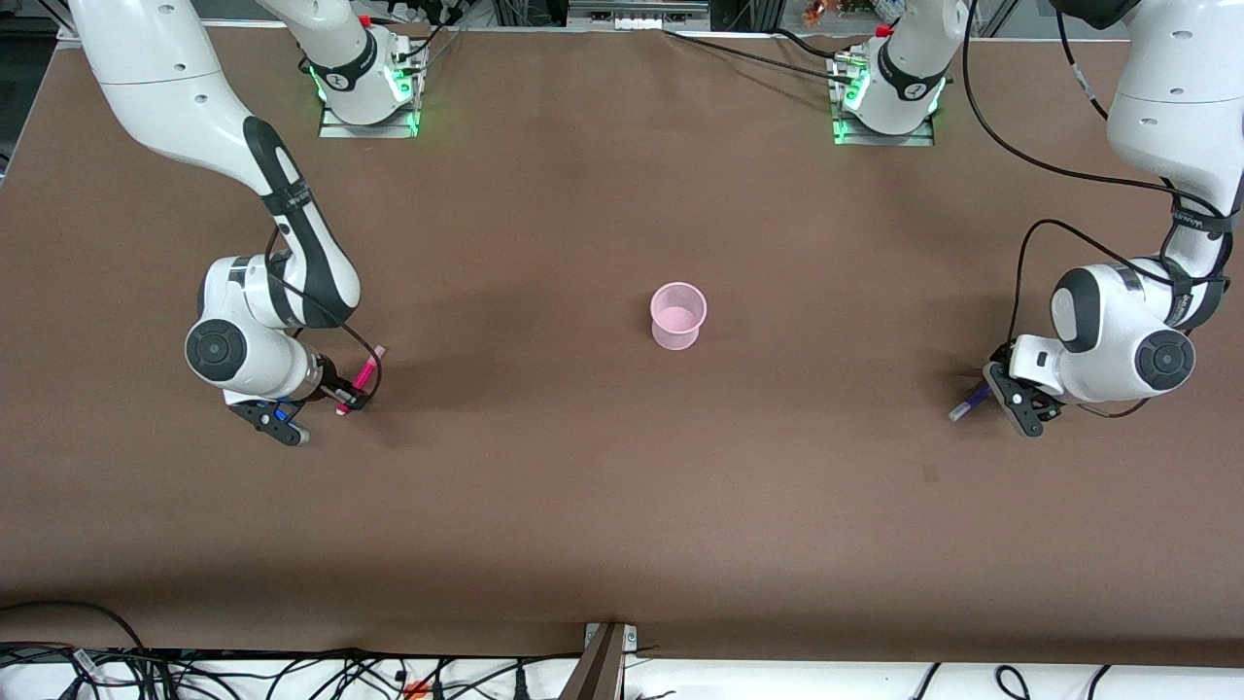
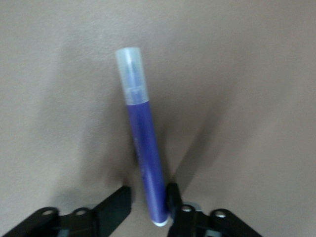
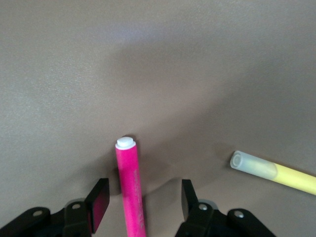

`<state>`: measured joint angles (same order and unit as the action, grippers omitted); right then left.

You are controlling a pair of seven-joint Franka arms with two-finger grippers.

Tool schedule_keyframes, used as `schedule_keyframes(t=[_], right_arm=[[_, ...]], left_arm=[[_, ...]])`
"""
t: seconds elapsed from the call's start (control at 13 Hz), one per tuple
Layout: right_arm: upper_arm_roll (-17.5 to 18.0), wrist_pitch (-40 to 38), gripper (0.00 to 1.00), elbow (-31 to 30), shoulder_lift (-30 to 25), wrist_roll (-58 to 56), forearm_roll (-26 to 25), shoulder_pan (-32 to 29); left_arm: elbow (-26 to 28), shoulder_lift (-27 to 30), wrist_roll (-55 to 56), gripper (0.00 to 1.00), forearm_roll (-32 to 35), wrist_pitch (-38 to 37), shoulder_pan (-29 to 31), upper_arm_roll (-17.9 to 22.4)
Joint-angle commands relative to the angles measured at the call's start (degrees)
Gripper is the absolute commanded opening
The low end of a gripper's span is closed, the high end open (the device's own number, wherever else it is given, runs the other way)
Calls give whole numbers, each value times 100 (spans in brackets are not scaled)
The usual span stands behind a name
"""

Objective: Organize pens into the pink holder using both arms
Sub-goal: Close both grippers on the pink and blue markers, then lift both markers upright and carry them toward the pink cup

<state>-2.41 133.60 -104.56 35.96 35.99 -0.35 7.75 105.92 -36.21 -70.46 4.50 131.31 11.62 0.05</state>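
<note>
The pink holder (image 1: 677, 314) stands upright at the table's middle, with no pen in it. Toward the right arm's end, a magenta pen (image 1: 367, 370) (image 3: 129, 187) lies on the table between the wide-apart fingers of my right gripper (image 1: 355, 389) (image 3: 143, 190), untouched. A yellow pen (image 3: 276, 173) lies close beside it. Toward the left arm's end, my left gripper (image 1: 993, 389) (image 2: 149, 191) is down around the end of a purple pen (image 1: 969, 402) (image 2: 143, 143). One finger (image 2: 173, 195) touches the pen; the other stands a small gap away.
Brown table surface (image 1: 622, 506) stretches between the holder and both grippers. The arm bases (image 1: 369, 87) (image 1: 884, 97) stand along the table edge farthest from the front camera. Cables run along the nearest edge.
</note>
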Motion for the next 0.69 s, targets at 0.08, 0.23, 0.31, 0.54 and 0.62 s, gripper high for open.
schedule_keyframes(t=[0.08,0.23,0.31,0.54,0.62], right_arm=[[12,149,20,-55,25,57,70,24],[12,149,0,-55,25,57,70,24],[12,132,0,-55,25,57,70,24],[152,26,0,-29,-115,336,70,86],[301,-122,0,6,-220,643,70,86]], left_arm=[[-1,87,5,0,-37,-461,68,-215],[-228,272,565,0,-325,-1436,51,-321],[-421,272,881,0,-544,-2068,16,-330],[-862,281,2180,0,-1082,-3677,-72,-531],[-871,333,2812,0,-1239,-4039,-64,-680]])
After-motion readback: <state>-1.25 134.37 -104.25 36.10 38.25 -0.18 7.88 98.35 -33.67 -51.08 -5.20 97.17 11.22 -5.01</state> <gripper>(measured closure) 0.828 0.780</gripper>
